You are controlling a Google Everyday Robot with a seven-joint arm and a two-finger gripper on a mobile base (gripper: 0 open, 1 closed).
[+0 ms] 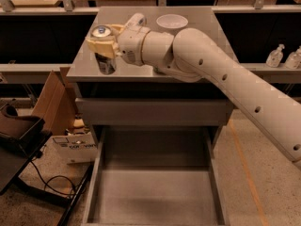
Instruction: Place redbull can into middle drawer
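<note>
The redbull can, slim and silver with a shiny top, is upright at the front left corner of the cabinet top. My gripper is shut around its upper half, its pale yellow fingers on either side. I cannot tell whether the can's base touches the top. The middle drawer stands pulled out below, wide and shallow, with a bare grey floor and low side walls. My arm reaches in from the right across the cabinet top.
A clear bottle lies behind the gripper, with a white bowl beside it. A plain grey drawer front is shut above the open drawer. Cardboard boxes, a black stand and cables sit on the left. Spray bottles stand on the right.
</note>
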